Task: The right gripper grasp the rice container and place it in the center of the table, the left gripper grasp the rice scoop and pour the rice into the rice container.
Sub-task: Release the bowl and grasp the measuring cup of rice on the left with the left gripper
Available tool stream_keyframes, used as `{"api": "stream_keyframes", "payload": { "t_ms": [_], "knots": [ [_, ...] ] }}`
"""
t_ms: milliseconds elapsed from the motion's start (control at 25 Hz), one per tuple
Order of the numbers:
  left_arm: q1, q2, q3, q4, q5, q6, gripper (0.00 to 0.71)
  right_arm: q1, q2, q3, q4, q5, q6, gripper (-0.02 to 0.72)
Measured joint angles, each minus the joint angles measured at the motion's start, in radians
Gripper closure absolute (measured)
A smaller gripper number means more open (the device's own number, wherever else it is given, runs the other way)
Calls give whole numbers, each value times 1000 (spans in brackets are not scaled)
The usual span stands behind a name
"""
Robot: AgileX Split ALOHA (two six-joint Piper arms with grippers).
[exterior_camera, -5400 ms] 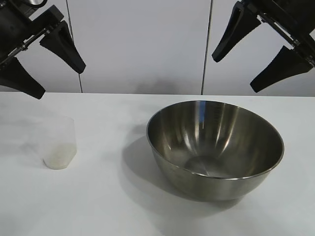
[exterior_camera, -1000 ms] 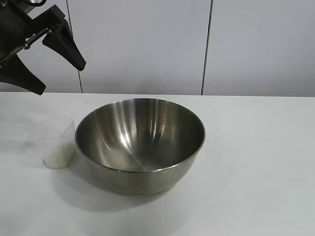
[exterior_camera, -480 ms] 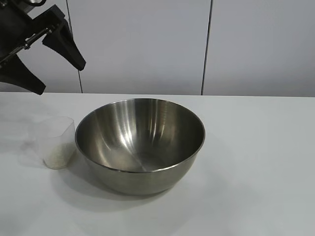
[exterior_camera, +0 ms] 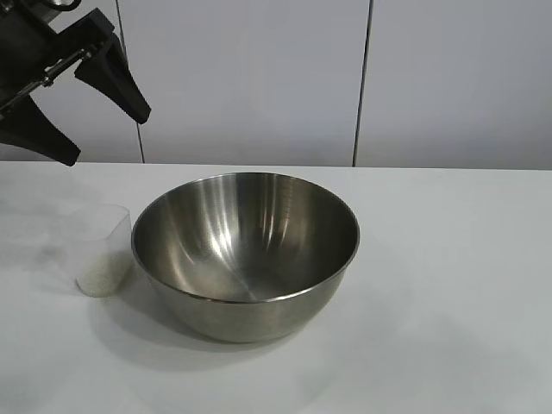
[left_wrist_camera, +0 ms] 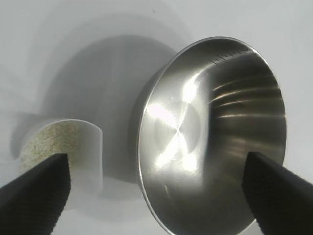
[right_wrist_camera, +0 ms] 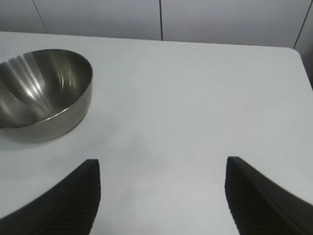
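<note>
- The rice container (exterior_camera: 246,252) is seen standing upright on the table (exterior_camera: 448,276), a little left of the middle in the exterior view, with nothing gripping it.
- Its polished inside is shown bare, with no grains visible in it (left_wrist_camera: 195,142).
- The rice scoop (exterior_camera: 104,251) is found just beside the bowl's left flank; whether the 2 touch cannot be told.
- The rice (left_wrist_camera: 49,142) is seen as a pale heap low inside the scoop, which stands upright.
- The left gripper (exterior_camera: 69,90) is held high at the upper left of the exterior view, above and behind the scoop, clear of it.
- Its jaws are spread wide, and nothing is carried between them; in the left wrist view 1 fingertip (left_wrist_camera: 34,191) is framed over the scoop and the other over the bowl's right-hand rim.
- The right gripper (right_wrist_camera: 161,196) is out of the exterior view; in its own wrist view it is shown over bare tabletop, well apart from the bowl (right_wrist_camera: 41,93).
- Its jaws are set apart at a moderate width, and nothing is held between them.
</note>
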Motion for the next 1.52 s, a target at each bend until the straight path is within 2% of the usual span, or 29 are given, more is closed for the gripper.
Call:
{"api": "stream_keyframes", "payload": {
  "t_ms": [200,440,1080,1160,1280,1400,1520],
  "knots": [
    [0,0,0,0,0,0,24,31,0,26,-25,11,11,209],
    [0,0,0,0,0,0,24,47,0,30,-83,13,75,209],
    [0,0,-2,0,-40,21,24,47,0,30,-83,12,85,209],
    [0,-18,-3,38,-86,50,27,47,0,30,-83,12,85,209],
    [0,-116,30,122,-238,112,41,47,0,30,-83,12,85,209],
    [1,-270,121,155,-407,198,46,47,0,30,-83,12,85,209],
    [1,-437,263,117,-562,286,46,47,0,30,-83,12,85,209]
  ]
}}
